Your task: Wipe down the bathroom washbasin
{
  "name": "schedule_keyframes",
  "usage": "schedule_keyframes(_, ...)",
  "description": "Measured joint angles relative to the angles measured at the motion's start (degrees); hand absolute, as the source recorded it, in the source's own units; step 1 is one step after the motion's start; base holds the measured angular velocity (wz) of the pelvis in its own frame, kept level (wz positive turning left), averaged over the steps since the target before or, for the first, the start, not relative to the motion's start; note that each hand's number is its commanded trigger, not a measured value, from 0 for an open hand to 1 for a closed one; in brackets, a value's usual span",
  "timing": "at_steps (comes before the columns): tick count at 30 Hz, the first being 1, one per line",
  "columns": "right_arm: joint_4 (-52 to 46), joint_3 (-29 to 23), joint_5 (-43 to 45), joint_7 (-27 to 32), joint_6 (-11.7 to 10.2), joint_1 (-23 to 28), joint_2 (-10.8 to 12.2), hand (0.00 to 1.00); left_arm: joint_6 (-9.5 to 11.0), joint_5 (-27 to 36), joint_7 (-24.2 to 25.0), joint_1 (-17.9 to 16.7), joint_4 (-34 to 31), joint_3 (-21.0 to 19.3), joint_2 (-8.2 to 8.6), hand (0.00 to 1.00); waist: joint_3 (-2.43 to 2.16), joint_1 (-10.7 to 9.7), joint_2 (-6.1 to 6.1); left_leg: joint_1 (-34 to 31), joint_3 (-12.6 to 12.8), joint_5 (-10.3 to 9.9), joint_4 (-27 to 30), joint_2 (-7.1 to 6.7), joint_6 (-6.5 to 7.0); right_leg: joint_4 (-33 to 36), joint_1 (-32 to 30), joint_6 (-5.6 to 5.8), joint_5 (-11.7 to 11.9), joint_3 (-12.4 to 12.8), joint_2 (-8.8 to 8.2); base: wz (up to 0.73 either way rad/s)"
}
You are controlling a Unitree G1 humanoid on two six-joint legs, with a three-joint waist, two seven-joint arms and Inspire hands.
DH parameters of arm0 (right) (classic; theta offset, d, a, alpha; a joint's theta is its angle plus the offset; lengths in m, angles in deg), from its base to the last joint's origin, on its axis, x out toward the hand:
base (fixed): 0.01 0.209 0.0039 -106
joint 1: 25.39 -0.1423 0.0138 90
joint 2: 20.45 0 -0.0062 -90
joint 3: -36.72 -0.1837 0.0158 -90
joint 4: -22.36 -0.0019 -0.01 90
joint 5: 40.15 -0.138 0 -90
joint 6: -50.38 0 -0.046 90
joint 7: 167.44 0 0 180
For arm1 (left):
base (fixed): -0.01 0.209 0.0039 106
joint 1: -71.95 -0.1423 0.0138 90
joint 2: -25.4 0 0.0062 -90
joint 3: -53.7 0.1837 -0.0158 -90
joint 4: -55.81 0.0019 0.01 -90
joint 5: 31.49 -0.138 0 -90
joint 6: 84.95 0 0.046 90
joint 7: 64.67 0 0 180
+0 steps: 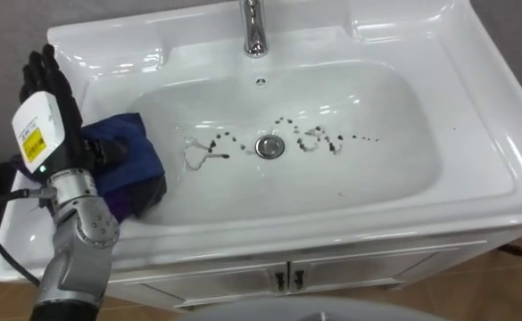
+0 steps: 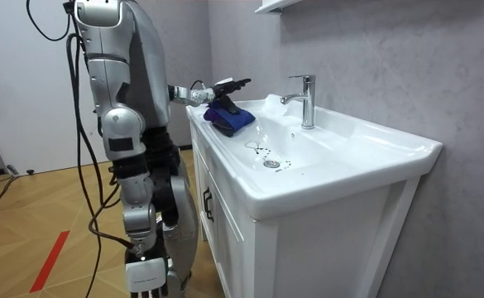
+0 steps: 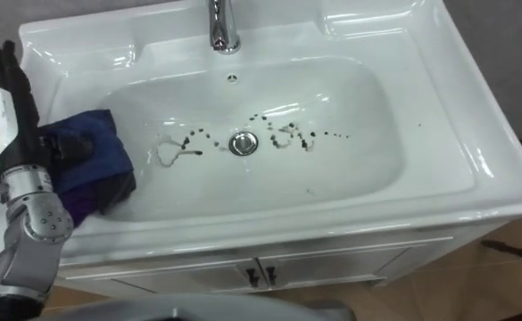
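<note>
Left eye view: a white basin [image 1: 394, 169] is sunk into a white counter [image 1: 484, 107], with a chrome faucet [image 1: 255, 27] rising at the middle of the back edge and a round metal drain [image 1: 269, 146] at the centre of the bowl. A broken trail of dark marks [image 1: 319, 141] crosses the bowl floor on both sides of the drain, running roughly parallel to the counter's front edge. The blue cloth [image 1: 131, 165] lies bunched on the left slope of the bowl, lapping up toward the counter's left edge. Its long axis runs roughly from back to front, and a darker fold sits at its front end. The left hand [image 1: 53, 116] rests on the cloth's left part with its fingers straight and unclenched, grasping nothing, and they point toward the back left corner of the counter. Below the front edge, two white cabinet doors [image 1: 350, 272] meet at a pair of small dark handles [image 1: 287, 279]. In the room view the robot stands upright at the counter's front, left arm stretched level over it. The counter backs onto a grey textured wall [image 2: 374, 50], and the floor [image 2: 43, 215] is wood parquet carrying a red strip [image 2: 51, 261].
</note>
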Motion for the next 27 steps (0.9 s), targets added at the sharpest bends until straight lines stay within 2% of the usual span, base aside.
schedule_keyframes(4, -0.82, 0.96, -0.16, 0.00, 0.15, 0.07, 0.09, 0.00, -0.06, 0.12, 0.00, -1.00, 1.23, 0.75, 0.00, 0.00, -0.14, 0.00, 0.20, 0.04, 0.33, 0.01, 0.03, 0.00, 0.00, 0.43, -0.04, 0.01, 0.00, 0.11, -0.02, -0.01)
schedule_keyframes(17, -2.81, 1.66, -0.42, -0.02, 0.15, 0.12, 0.21, 0.00, -0.10, 0.17, 0.33, -2.30, 1.87, 2.16, 0.00, 0.00, 0.02, 0.11, -0.57, 0.82, 0.69, 0.01, -0.21, 0.00, 0.00, -0.37, 0.83, 0.03, -0.01, 0.33, 0.00, -0.01)
schedule_keyframes(27, -3.14, 2.63, -2.42, 0.04, 0.94, 1.45, 0.93, 0.00, -2.32, 0.12, 1.72, -2.76, 2.52, 3.96, 0.06, 0.00, -0.08, -0.01, -0.38, 0.92, 0.96, 0.01, -0.21, 0.02, 0.00, -0.27, 0.91, 0.02, -0.01, 0.37, 0.00, 0.00)
